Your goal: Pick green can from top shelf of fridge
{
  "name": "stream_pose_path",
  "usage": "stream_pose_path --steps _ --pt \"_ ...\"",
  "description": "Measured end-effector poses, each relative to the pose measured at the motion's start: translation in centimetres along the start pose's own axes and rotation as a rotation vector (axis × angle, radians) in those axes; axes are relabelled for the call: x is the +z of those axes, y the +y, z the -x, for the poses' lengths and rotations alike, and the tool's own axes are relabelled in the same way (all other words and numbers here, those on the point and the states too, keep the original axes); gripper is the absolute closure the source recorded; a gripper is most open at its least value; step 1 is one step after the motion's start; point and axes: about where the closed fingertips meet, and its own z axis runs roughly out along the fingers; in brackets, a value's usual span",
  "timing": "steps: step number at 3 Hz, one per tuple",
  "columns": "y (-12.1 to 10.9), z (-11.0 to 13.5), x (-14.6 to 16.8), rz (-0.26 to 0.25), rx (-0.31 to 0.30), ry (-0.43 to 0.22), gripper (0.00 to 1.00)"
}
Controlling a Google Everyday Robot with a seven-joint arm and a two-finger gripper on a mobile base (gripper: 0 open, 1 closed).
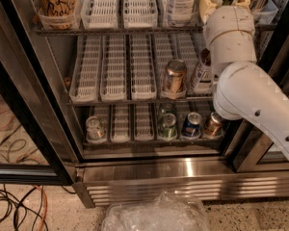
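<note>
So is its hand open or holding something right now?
Gripper: shut; whether it holds something cannot be told. It is hidden behind the white arm, which reaches into the right side of the fridge at the upper racks.

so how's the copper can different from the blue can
The copper can stands on the middle rack; the blue can one rack lower. The copper can is bronze-bodied, the blue can dark blue. Both stand upright with silver lids. The hand is hidden behind the white arm at the right.
</note>
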Motion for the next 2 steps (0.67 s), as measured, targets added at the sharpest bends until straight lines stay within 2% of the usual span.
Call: stream_pose_path --steps 2 --pt "-0.28 0.89 -0.24 -0.035 -0.009 -0.074 1.0"
